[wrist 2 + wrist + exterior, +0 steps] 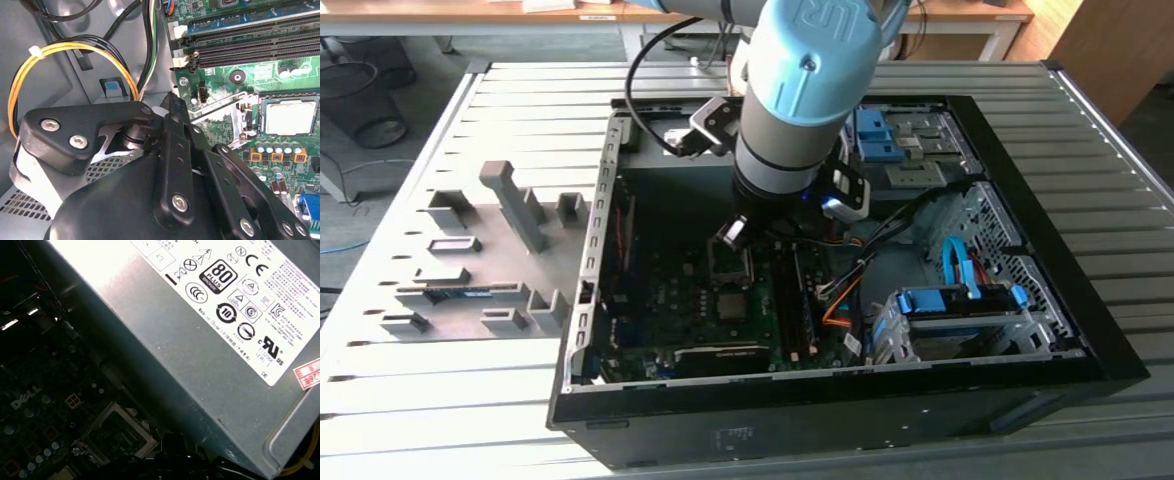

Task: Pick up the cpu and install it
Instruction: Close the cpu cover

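Note:
The cpu (291,116), a small square chip with a pale silvery top, lies flat inside the black socket on the green motherboard in the second wrist view. The socket's metal frame (235,112) stands swung up beside it. My gripper (170,102) hangs apart from the chip, off to one side, with nothing seen in it. In the exterior view the gripper (731,235) hovers just above the socket (731,262) in the middle of the open computer case. The first wrist view shows the socket's metal frame (117,432) beside the power supply.
A grey power-supply box (200,340) stands close by the socket. Yellow and black cables (75,47) loop near the gripper, and memory slots (250,40) run past the socket. A grey drive cage (961,300) with blue clips fills the near part of the case's right side. A grey fixture plate (480,250) lies at the exterior view's left.

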Controlling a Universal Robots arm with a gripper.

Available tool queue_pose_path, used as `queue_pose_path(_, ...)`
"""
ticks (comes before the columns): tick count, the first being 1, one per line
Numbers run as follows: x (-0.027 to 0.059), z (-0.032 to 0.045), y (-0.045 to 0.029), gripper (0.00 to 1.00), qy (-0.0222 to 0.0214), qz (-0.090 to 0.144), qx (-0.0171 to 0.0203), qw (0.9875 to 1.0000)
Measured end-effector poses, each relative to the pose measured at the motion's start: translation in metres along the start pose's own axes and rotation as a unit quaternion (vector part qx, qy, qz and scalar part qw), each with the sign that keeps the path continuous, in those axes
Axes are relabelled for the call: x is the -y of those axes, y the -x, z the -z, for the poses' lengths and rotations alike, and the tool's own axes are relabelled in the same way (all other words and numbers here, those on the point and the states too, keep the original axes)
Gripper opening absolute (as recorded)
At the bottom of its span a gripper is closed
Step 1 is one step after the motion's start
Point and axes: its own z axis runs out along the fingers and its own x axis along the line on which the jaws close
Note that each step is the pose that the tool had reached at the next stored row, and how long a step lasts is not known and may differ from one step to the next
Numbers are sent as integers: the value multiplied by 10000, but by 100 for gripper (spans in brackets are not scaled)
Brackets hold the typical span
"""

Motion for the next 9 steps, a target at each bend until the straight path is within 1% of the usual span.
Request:
queue_pose_path(4, -2, 23, -10, 10, -3, 1, 1, 10000)
queue_pose_path(9, -14, 73, -10, 10, -4, 4, 2, 10000)
